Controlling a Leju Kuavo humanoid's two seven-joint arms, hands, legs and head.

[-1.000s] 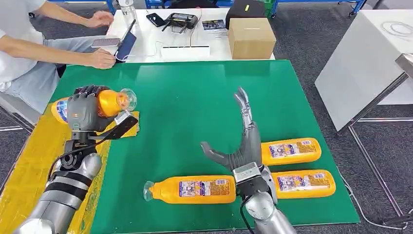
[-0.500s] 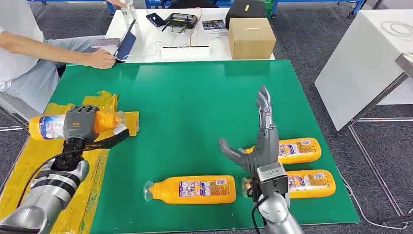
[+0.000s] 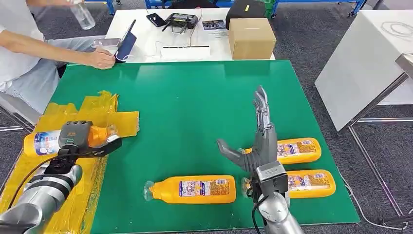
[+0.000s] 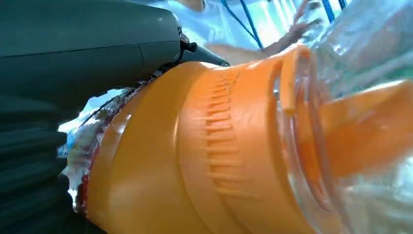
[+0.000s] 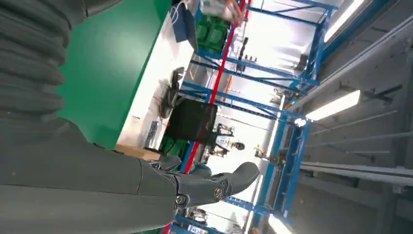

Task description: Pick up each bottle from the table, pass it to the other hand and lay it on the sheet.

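Observation:
My left hand (image 3: 77, 136) grips an orange bottle (image 3: 45, 142) lying sideways low over the yellow sheet (image 3: 95, 113) at the left of the green table. The left wrist view has that bottle (image 4: 204, 156) close up against my hand (image 4: 73, 53). My right hand (image 3: 258, 141) stands open with fingers pointing up, above the table's front right; its fingers (image 5: 214, 187) hold nothing in the right wrist view. Three orange bottles lie on the green mat: one (image 3: 192, 189) at front centre, one (image 3: 294, 150) behind my right hand, one (image 3: 307, 183) at front right.
A person sits at the far left with a hand (image 3: 102, 58) on the table's corner and lifts a clear bottle (image 3: 82, 14). A white table behind holds a cardboard box (image 3: 251, 37) and devices. A white table (image 3: 370, 58) stands at the right.
My left hand has carried its bottle down and left, from raised above the sheet to low over it. My right hand shifted slightly right and stays open. The person raised a clear bottle.

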